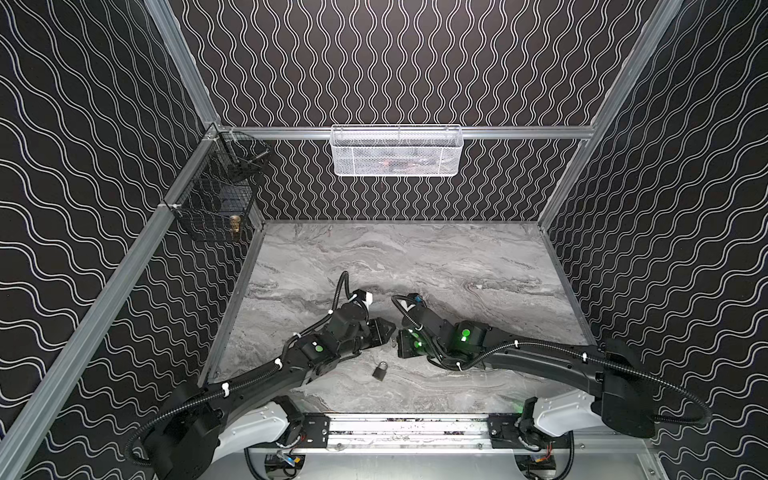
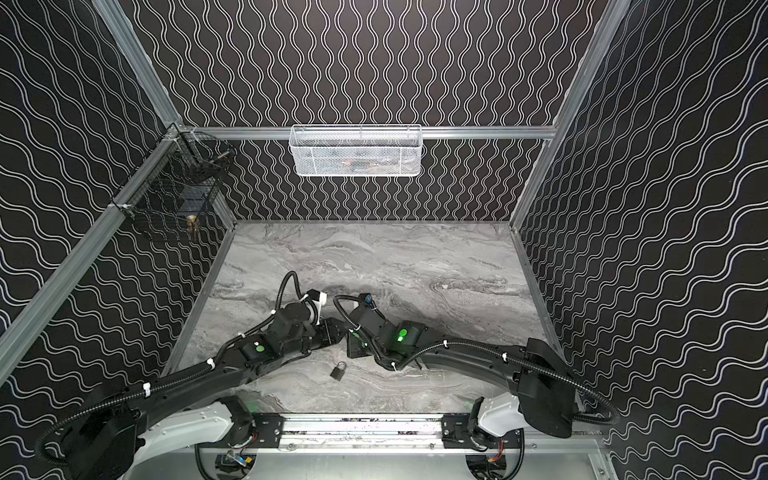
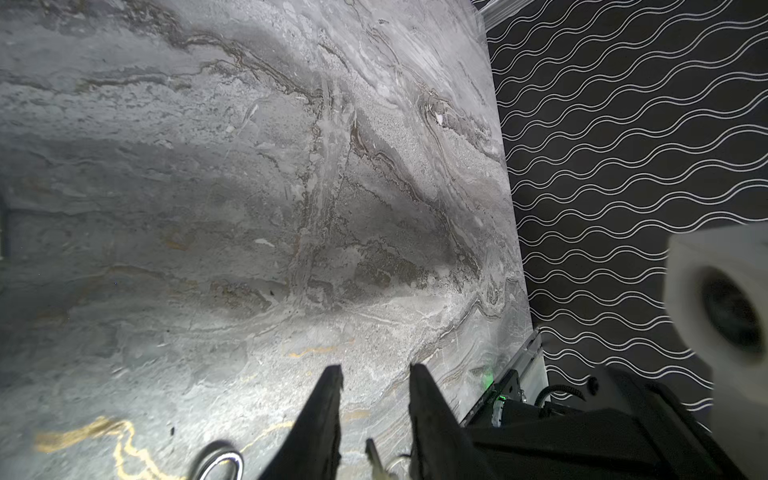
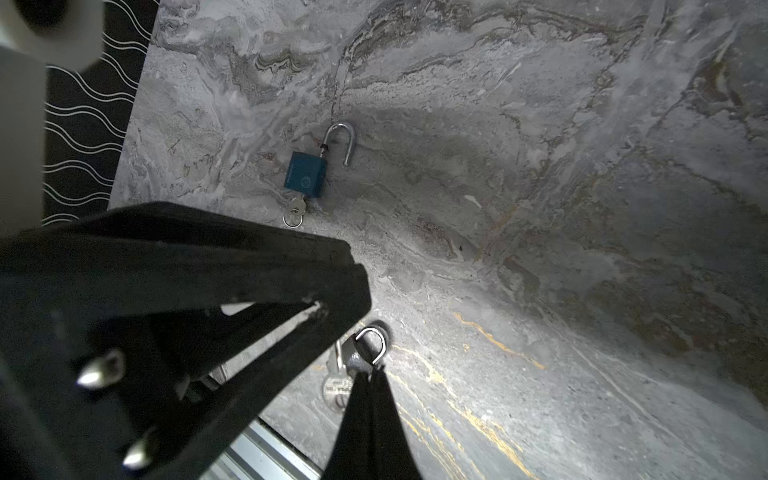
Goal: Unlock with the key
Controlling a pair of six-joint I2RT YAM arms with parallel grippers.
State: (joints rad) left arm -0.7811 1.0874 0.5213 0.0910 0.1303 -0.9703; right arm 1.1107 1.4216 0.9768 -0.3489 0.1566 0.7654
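A dark padlock (image 1: 380, 370) (image 2: 338, 370) with its shackle (image 4: 374, 340) closed lies on the marble table near the front. Just behind it the two grippers meet tip to tip. My right gripper (image 4: 371, 374) (image 1: 400, 338) is shut and holds the small silver key (image 4: 336, 390) up by its head or ring; which one is hidden. The key's blade (image 3: 372, 451) stands between the fingers of my left gripper (image 3: 376, 370) (image 1: 390, 329), which are apart and touch nothing. That padlock's shackle (image 3: 220, 465) shows at the edge of the left wrist view.
A blue padlock (image 4: 306, 174) with its shackle swung open and a key (image 4: 296, 210) in it lies farther off in the right wrist view, hidden under the left arm in both top views. A white mesh basket (image 1: 397, 151) and a black wire basket (image 1: 216, 195) hang on the walls.
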